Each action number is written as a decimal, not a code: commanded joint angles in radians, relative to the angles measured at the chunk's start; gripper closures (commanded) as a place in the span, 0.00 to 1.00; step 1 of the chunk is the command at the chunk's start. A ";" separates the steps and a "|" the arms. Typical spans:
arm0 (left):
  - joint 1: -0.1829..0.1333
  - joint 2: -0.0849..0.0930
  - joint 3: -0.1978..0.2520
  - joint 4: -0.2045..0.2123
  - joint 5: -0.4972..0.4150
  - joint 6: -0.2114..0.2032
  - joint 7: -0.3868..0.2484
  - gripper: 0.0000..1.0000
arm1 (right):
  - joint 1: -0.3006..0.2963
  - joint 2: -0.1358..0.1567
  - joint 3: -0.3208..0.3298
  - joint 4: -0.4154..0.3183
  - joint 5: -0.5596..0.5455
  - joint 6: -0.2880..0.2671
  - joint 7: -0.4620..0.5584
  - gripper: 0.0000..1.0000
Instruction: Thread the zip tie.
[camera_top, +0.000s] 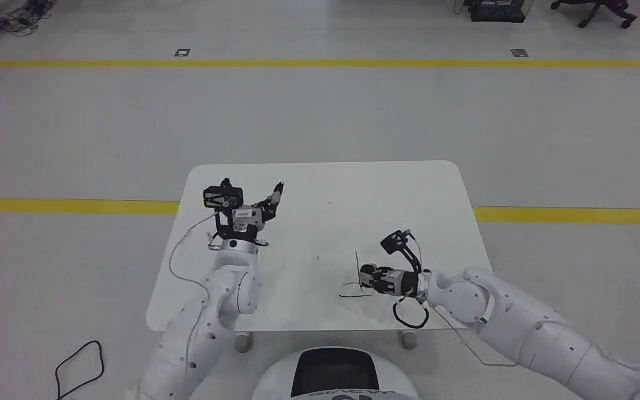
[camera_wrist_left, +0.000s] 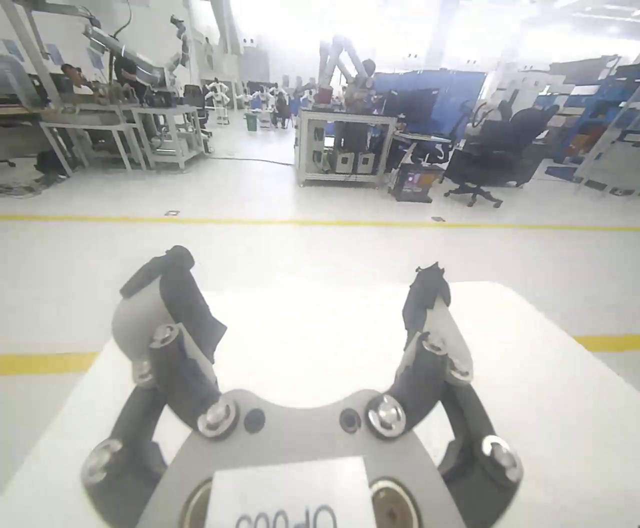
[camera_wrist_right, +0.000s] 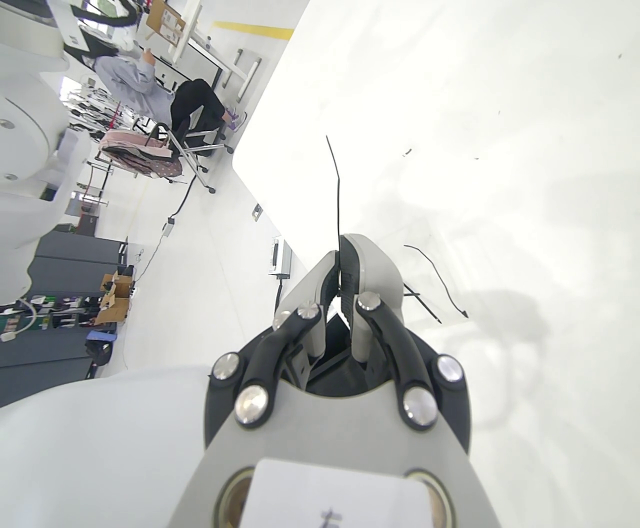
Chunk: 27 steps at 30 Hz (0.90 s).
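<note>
From the top view you get the layout: the right gripper (camera_top: 362, 281) sits low over the near part of the white rectangular table (camera_top: 400, 190). The left gripper (camera_top: 272, 197) is raised over the table's left side, well apart from it. The thin black plastic zip tie (camera_top: 356, 263) reads there as a fine line rising from the right gripper's tip, with a faint loop by the table's near edge.

The right wrist view gives you the detail. The right gripper (camera_wrist_right: 341, 250) has its jaws pressed together on the zip tie (camera_wrist_right: 338, 200). The strip runs straight out past the fingertips with a slight kink partway, narrow and dark against the table (camera_wrist_right: 450, 100). A second black length (camera_wrist_right: 435, 280) curves over the surface just beside the fingers (camera_wrist_right: 370, 265). You cannot tell whether it joins the held strip.

The left wrist view shows you the left gripper (camera_wrist_left: 305, 270) with its jaws spread wide and nothing between them. Its fingers (camera_wrist_left: 185, 310) are wrapped in black, and it is held above the table (camera_wrist_left: 525, 375), facing the far edge.
</note>
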 joint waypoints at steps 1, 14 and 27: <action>-0.002 0.000 0.003 0.015 0.044 -0.002 -0.005 0.00 | 0.000 -0.003 0.008 0.001 -0.008 -0.009 0.003 1.00; -0.014 0.008 0.038 0.048 0.235 -0.128 -0.013 0.00 | -0.004 0.001 0.042 -0.013 -0.032 -0.009 0.039 1.00; -0.021 0.047 -0.006 0.074 0.385 -0.464 0.021 0.00 | -0.007 -0.005 0.050 -0.024 -0.094 -0.009 0.059 1.00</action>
